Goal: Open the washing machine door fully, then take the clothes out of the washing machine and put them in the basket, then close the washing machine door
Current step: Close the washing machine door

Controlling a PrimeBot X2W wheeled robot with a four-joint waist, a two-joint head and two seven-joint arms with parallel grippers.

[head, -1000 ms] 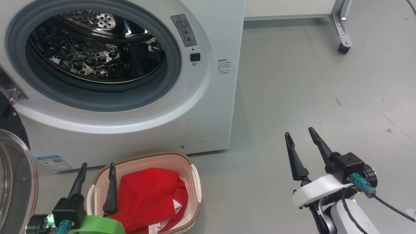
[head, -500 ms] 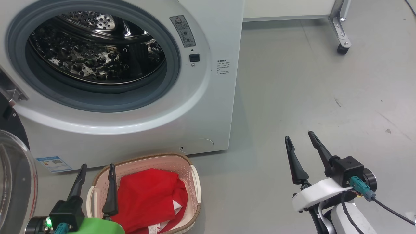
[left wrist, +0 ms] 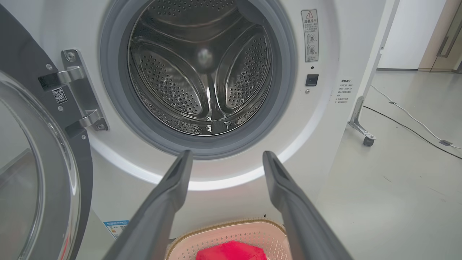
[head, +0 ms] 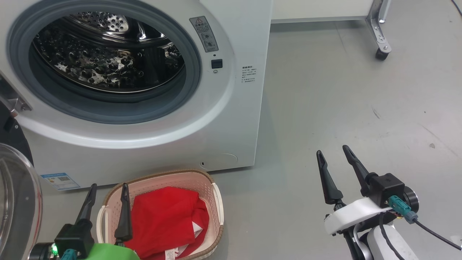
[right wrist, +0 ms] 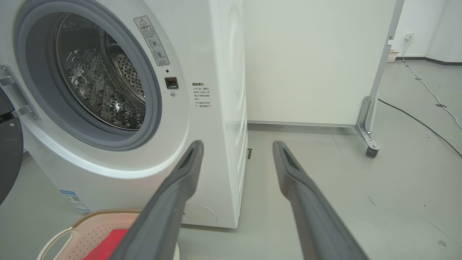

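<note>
Red clothes (head: 162,216) are settled in the basket (head: 202,180); little has been moved since a second ago; both jaws are held wide, empty; the washing machine door (head: 16,202) awaits closing.

The basket (head: 217,202) sits on the floor (head: 325,90) just before the washing machine (head: 231,119), the clothes (head: 162,220) in it. The washing machine door (head: 14,202) stands out at my left, my left gripper (head: 109,185) by the basket's left rim, my right gripper (head: 332,148) well right.
</note>
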